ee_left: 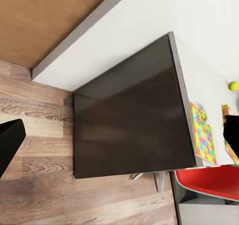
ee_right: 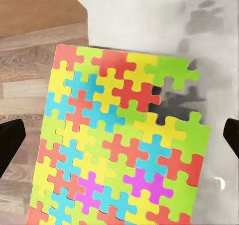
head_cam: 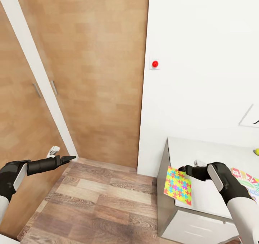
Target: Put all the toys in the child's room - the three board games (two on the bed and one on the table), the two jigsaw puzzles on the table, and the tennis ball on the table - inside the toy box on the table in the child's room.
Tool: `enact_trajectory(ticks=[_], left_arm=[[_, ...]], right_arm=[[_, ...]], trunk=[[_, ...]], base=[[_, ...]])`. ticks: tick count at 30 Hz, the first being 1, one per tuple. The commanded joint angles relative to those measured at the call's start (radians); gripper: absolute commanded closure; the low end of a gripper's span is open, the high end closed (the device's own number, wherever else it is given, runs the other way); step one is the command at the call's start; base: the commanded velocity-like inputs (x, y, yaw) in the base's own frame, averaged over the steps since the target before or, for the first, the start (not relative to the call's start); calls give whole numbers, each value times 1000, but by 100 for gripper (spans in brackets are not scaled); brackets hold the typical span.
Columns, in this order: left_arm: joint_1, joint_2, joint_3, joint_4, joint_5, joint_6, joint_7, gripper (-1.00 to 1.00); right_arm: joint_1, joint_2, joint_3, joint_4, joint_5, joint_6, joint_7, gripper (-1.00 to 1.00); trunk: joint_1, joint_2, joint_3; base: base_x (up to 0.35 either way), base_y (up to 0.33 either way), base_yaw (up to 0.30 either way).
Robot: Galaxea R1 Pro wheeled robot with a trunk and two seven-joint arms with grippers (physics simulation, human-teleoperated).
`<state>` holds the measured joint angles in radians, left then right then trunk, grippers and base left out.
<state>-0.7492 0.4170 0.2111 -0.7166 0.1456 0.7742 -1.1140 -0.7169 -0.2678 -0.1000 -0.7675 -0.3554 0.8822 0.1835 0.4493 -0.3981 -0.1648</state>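
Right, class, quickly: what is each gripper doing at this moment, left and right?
Left gripper: held out over the floor, nothing in it; open or shut cannot be told.
Right gripper: open, at the jigsaw puzzle overhanging the table edge, not holding it.

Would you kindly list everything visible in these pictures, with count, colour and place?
jigsaw puzzle: one, multicoloured, overhanging the table's near corner, under the right pincer
table: one, pale grey top, by the white wall
tennis ball: one, yellow-green, far side of the table top
printed sheet or box: one, red, green and white, on the table beyond the right arm; kind unclear
chair seat: one, red, beside the table
red button: one, on the wall
wooden doors: two panels, brown, with grey handles
floor: wood planks
left pincer: black, over the floor, state unclear
right pincer: black, open above the puzzle
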Motion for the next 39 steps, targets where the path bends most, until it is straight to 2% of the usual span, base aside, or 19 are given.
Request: enact_trajectory(ticks=[1,5,9,16,19,21,22,24,25,26,30,31,32,33,36,37,39], left_arm=[[-1,0,0,0,3,7,-1,-100],[-1,0,0,0,3,7,-1,-100],[-1,0,0,0,3,7,-1,-100],[-1,-1,0,0,3,7,-1,-100],[-1,-3,-1,0,3,7,-1,-100],[-1,-4,-1,0,3,6,0,-100],[-1,-4,-1,0,3,6,0,-100],[-1,-5,-2,0,3,5,0,-100],[-1,-5,-2,0,3,4,0,-100],[-1,-6,-2,0,4,3,0,-100],[-1,-7,-2,0,4,2,0,-100],[-1,-8,-3,0,4,1,0,-100],[-1,-9,-3,0,5,1,0,-100],[-1,-13,-3,0,5,0,0,-100],[-1,-18,-4,0,5,0,-1,-100],[-1,-20,-4,0,5,-1,-2,-100],[-1,-22,-4,0,5,-1,-4,-100]], right_arm=[[6,-2,-4,-16,8,6,9,-100],[49,-22,-8,-111,-1,12,10,-100],[75,-30,-24,-173,-3,28,10,-100],[151,-36,-115,-358,-11,102,24,-100],[207,-36,-157,-470,-29,120,86,-100],[278,-36,-199,-590,-72,134,218,-100],[298,-36,-209,-619,-85,137,260,-100],[377,-30,-243,-718,-132,137,437,-100],[395,-28,-251,-735,-140,136,483,-100],[428,-26,-269,-761,-151,133,575,-100],[476,-21,-314,-787,-164,120,754,-100],[491,-16,-337,-792,-167,108,834,-100],[497,-11,-347,-794,-168,100,870,-100],[506,0,-365,-798,-169,83,933,-100],[515,24,-388,-801,-171,58,1008,-100],[518,39,-403,-801,-171,43,1047,-100],[520,53,-415,-801,-169,31,1075,-100]], trunk=[[1,-2,0],[1,-2,6],[1,-2,12],[1,-2,23],[1,-2,28],[1,-2,31],[1,-2,33],[1,-2,36],[1,-2,38],[1,-2,39],[1,-2,46],[1,-2,48],[1,-2,49],[1,-2,51],[1,-2,56],[1,-2,57],[1,-2,61]], base=[[0,0,0],[0,0,0],[0,0,0],[0,0,0],[0,0,0],[0,0,0],[0,0,0],[0,0,0],[0,0,0],[0,0,0],[0,0,0],[0,0,0],[0,0,0],[0,0,0],[0,0,0],[0,0,0],[0,0,0]])
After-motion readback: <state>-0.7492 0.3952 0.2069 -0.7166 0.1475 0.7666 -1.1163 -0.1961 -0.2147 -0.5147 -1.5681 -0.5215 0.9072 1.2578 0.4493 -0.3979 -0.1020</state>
